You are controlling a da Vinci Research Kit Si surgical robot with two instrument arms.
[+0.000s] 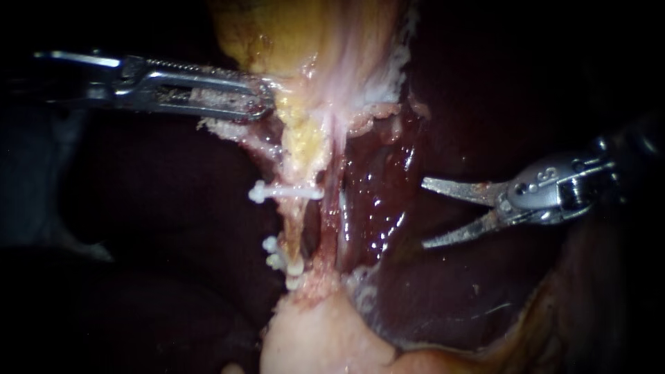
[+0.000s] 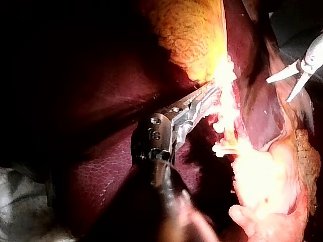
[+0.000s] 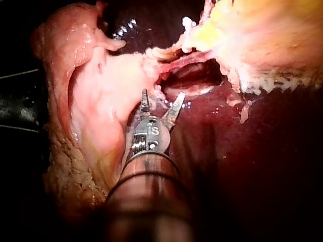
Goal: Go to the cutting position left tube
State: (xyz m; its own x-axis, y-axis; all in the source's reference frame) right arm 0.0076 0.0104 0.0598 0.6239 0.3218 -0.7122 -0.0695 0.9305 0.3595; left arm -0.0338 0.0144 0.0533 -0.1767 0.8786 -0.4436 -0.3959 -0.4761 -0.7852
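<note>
The yellow gallbladder [image 1: 298, 34] hangs at the top of the endoscope view, and my left instrument [image 1: 262, 98] is shut on its pale lower edge. Two tubes run down from it. The left tube [image 1: 296, 223] carries a white clip [image 1: 285, 190] above and a cluster of white clips [image 1: 279, 257] below. The right tube [image 1: 334, 208] lies beside it. My right instrument [image 1: 424, 212] stands open over the liver, well to the right of both tubes and touching nothing. The right wrist view shows its jaws [image 3: 162, 98] spread, short of the tissue opening.
Dark red liver [image 1: 388, 187] lies right of the tubes and under the right instrument. A pale tissue mound [image 1: 312, 339] sits below the clips. In the left wrist view the right instrument [image 2: 278, 91] stands beyond the bright tissue.
</note>
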